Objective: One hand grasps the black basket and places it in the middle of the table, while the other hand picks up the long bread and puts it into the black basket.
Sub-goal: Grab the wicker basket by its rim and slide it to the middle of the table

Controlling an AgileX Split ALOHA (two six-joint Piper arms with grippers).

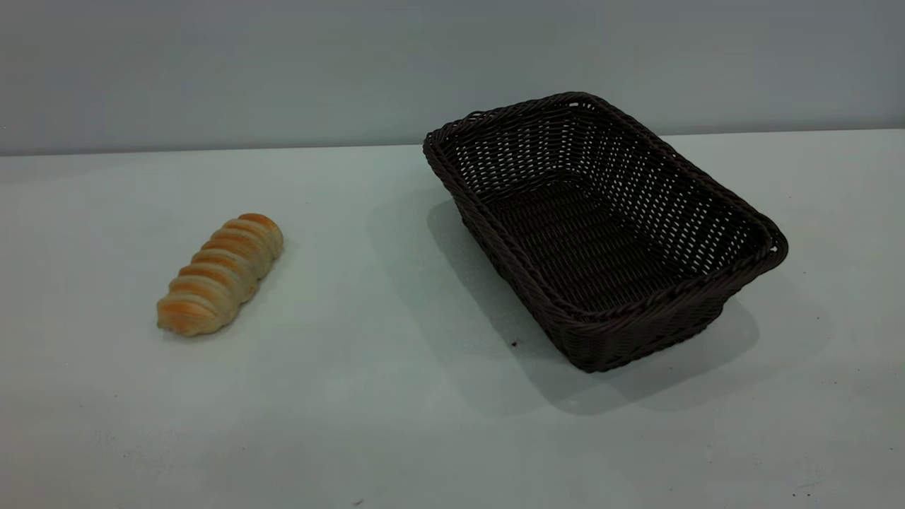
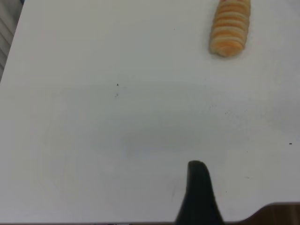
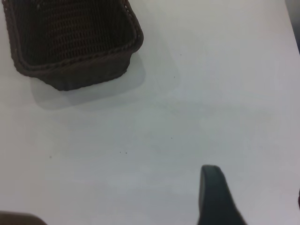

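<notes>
The black basket [image 1: 601, 233] stands empty on the right half of the table [image 1: 396, 396], one short end toward the front. It also shows in the right wrist view [image 3: 70, 42]. The long bread [image 1: 220, 274] lies on the table's left half, ridged top up, and shows in the left wrist view [image 2: 229, 27]. Neither arm shows in the exterior view. My left gripper [image 2: 251, 187] hovers over bare table, well short of the bread, with one finger [image 2: 198, 192] in view and open. My right gripper [image 3: 255, 194] is open over bare table, apart from the basket, one finger [image 3: 213, 197] showing.
A grey wall [image 1: 283, 71] runs behind the table's far edge. A few tiny dark specks [image 1: 514, 344] dot the tabletop. A brown surface [image 2: 276, 213] shows at the edge of the left wrist view.
</notes>
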